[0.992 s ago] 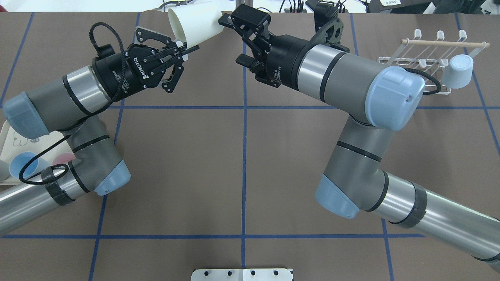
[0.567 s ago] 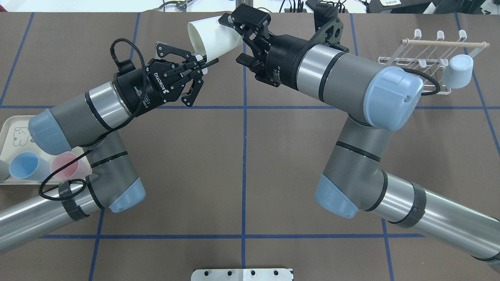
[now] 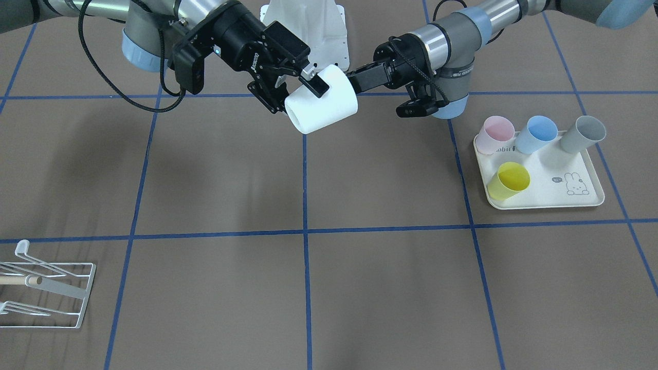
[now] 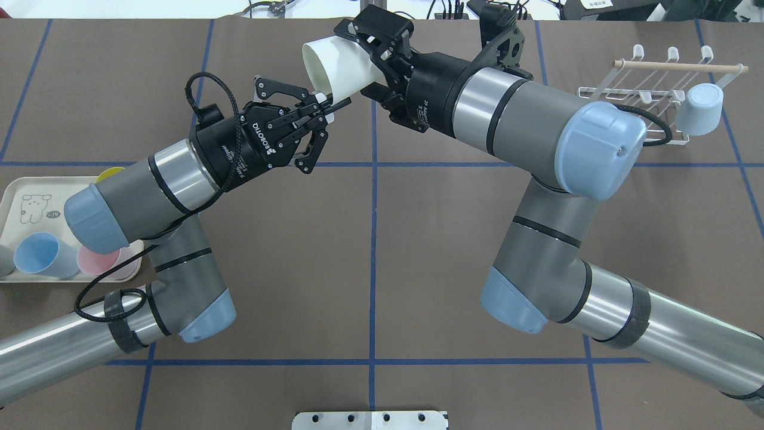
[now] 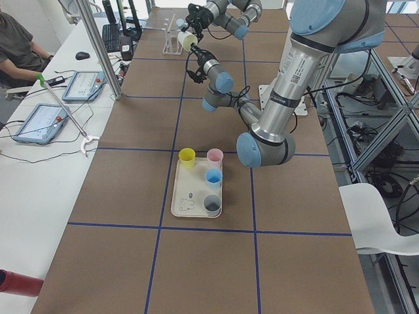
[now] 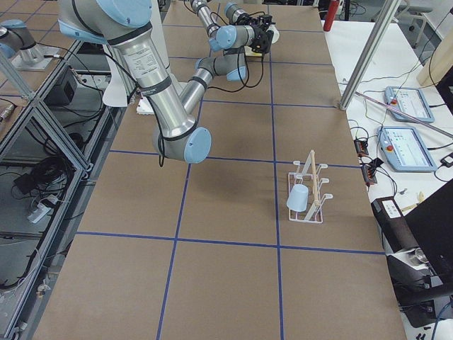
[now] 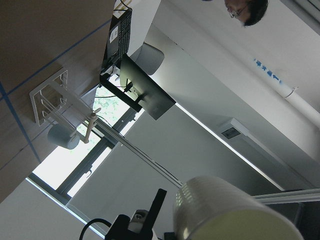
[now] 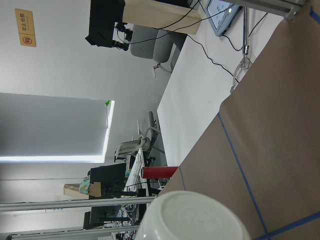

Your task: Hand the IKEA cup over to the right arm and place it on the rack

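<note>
A white IKEA cup (image 4: 334, 60) hangs on its side above the table's far middle. My left gripper (image 4: 331, 103) is shut on its rim, pinching the wall near the open mouth. My right gripper (image 4: 361, 60) is open, one finger on each side of the cup's closed base end, which fills the bottom of the right wrist view (image 8: 192, 217). In the front view the cup (image 3: 324, 110) sits between the right gripper (image 3: 303, 95) and the left gripper (image 3: 354, 77). The white wire rack (image 4: 650, 89) with a wooden dowel stands at the far right.
A grey-blue cup (image 4: 704, 110) hangs upside down on the rack's right end. A cream rabbit-print tray (image 3: 545, 198) on my left side holds pink (image 3: 496, 131), blue (image 3: 537, 133), grey (image 3: 583, 133) and yellow (image 3: 509, 180) cups. Both arms' elbows reach over the table's left and right sides.
My left arm has carried the white cup to the right, bringing its base end between the right gripper's open fingers. The right arm has stayed still.
</note>
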### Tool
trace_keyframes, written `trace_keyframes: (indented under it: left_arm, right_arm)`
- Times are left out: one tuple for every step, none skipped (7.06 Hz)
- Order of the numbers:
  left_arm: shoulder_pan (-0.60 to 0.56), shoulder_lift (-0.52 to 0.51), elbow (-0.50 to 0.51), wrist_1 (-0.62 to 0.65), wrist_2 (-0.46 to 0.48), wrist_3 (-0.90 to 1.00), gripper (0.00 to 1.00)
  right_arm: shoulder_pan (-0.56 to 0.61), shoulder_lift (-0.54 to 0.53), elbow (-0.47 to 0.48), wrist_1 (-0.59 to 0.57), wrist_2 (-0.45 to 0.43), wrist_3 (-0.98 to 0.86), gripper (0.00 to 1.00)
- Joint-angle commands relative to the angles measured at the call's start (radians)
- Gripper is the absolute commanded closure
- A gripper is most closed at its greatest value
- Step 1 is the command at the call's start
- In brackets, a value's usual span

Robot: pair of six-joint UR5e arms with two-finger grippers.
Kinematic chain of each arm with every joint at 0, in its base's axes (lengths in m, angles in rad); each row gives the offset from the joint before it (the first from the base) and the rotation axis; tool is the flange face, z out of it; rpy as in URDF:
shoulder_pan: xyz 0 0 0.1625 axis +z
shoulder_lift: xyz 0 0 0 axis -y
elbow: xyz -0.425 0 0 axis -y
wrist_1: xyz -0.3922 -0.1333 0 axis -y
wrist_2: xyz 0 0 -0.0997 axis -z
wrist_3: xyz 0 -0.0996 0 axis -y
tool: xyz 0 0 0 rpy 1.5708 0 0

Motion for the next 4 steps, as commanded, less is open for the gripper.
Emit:
trace_keyframes:
  left_arm:
    - [0.024, -0.004, 0.001, 0.003, 0.028, 0.000, 1.00]
    - [0.026, 0.002, 0.001, 0.001, 0.025, 0.000, 1.00]
    - [0.026, 0.006, 0.003, -0.003, 0.025, 0.002, 0.32]
    - [0.026, -0.003, -0.002, 0.001, 0.025, 0.005, 0.00]
  right_arm:
    - [0.000, 0.000, 0.000, 0.000, 0.000, 0.000, 0.04]
    - [0.000, -0.001, 0.000, 0.002, 0.000, 0.023, 0.60]
    - [0.002, -0.001, -0.005, 0.005, 0.000, 0.035, 1.00]
    - [0.003, -0.001, -0.009, 0.005, -0.002, 0.035, 1.00]
